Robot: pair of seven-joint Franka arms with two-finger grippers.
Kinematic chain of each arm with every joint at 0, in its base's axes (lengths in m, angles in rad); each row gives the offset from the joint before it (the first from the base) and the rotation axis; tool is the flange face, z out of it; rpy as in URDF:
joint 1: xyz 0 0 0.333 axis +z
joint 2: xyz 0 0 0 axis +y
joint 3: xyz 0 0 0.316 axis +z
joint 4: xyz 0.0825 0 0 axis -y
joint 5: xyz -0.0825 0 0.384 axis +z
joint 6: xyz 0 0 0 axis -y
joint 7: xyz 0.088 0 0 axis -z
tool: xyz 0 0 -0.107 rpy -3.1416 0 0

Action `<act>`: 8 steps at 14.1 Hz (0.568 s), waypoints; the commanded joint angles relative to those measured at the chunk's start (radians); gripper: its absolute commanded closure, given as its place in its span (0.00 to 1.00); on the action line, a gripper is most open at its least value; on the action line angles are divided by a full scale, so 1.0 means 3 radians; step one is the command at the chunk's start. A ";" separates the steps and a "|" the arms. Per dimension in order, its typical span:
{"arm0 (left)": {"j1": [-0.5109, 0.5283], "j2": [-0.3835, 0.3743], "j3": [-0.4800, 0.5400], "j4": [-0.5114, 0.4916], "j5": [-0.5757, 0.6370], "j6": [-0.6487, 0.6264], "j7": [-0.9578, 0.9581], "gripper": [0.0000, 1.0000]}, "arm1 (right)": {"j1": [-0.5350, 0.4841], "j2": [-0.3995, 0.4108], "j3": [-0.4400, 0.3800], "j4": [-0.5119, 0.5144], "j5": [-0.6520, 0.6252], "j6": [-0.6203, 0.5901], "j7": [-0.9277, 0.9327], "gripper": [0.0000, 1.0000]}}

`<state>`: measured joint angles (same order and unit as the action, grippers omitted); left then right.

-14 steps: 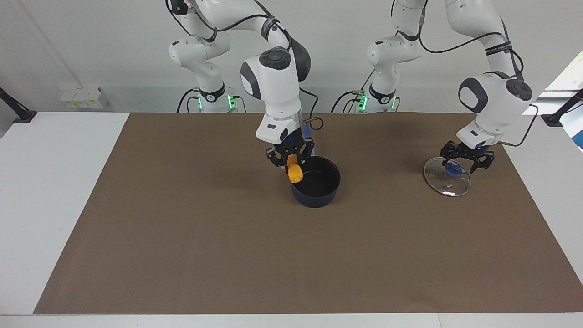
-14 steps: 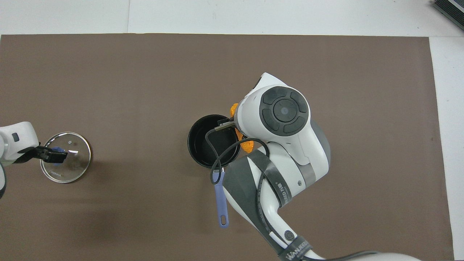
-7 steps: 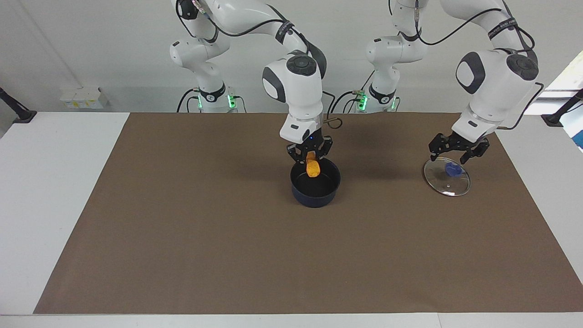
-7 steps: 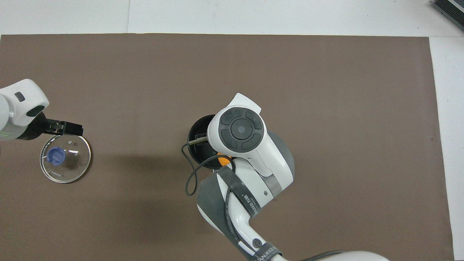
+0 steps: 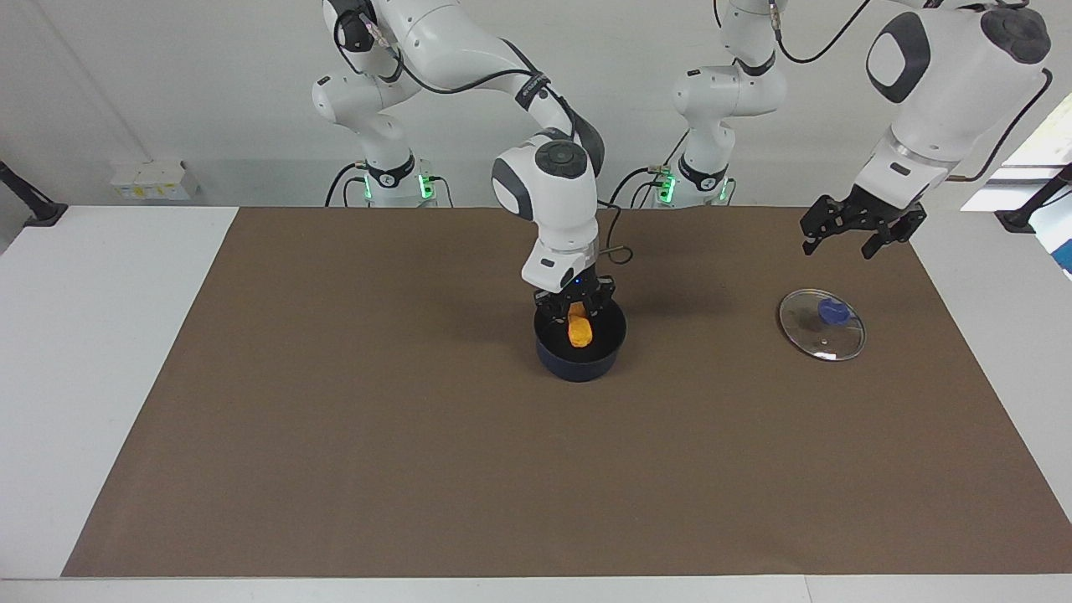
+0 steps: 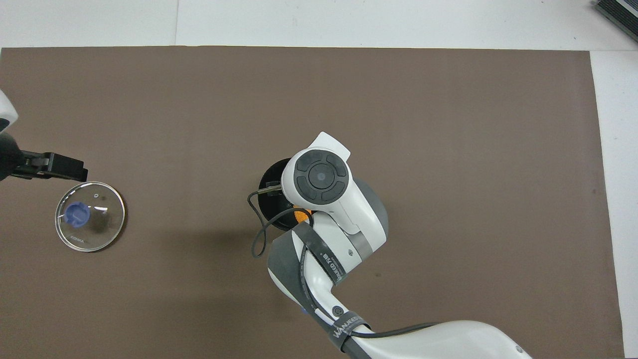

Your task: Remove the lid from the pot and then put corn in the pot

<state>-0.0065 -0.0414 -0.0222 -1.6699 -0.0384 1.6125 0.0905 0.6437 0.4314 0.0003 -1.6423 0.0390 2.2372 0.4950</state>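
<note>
Right arm: comes from its base at the robots' edge and reaches down over the middle of the table.
Right gripper [image 5: 576,311]: low at the mouth of the pot, fingers pressed onto the upper end of the corn; in the overhead view the arm's wrist covers it.
Corn [image 5: 579,328]: orange-yellow cob, hanging nearly upright from the right gripper, its lower part inside the pot; whether it touches the bottom cannot be told. In the overhead view only a sliver [image 6: 302,215] shows under the wrist.
Pot [image 5: 579,356]: dark navy, black inside, uncovered, standing on the mat about midway between the 2 arms' ends; the overhead view shows only part of its rim [image 6: 271,175], the rest hidden by the arm.
Left arm: raised at its own end of the table.
Left gripper [image 5: 863,230]: up in the air over the mat, near the lid but clear of it, fingers spread apart, holding nothing.
Lid [image 5: 822,335]: clear glass disc with a metal rim, lying flat on the mat toward the left arm's end, well apart from the pot, blue knob up.
Knob [image 6: 77,213]: blue, in the lid's middle, nothing touching it.
Mat [image 5: 419,469]: brown sheet covering most of the white table [image 5: 75,335].
</note>
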 commanded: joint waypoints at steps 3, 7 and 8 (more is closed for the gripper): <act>-0.0035 0.0066 0.0013 0.0223 -0.0015 -0.0226 -0.0097 0.00 | -0.0008 0.0116 0.0004 0.0029 0.0003 0.0191 0.0068 1.00; -0.0035 0.0051 0.0013 0.0208 -0.0015 -0.0231 -0.0097 0.00 | -0.0023 0.0137 0.0009 -0.0027 0.0003 0.0228 -0.0019 1.00; -0.0035 0.0046 0.0013 0.0192 -0.0020 -0.0226 -0.0102 0.00 | -0.0018 0.0137 0.0009 -0.0027 0.0013 0.0223 -0.0019 1.00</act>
<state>-0.0066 -0.0284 -0.0251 -1.6216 -0.0384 1.5650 0.0746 0.6440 0.4701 -0.0018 -1.6445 0.0387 2.2897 0.5030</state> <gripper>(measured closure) 0.000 0.608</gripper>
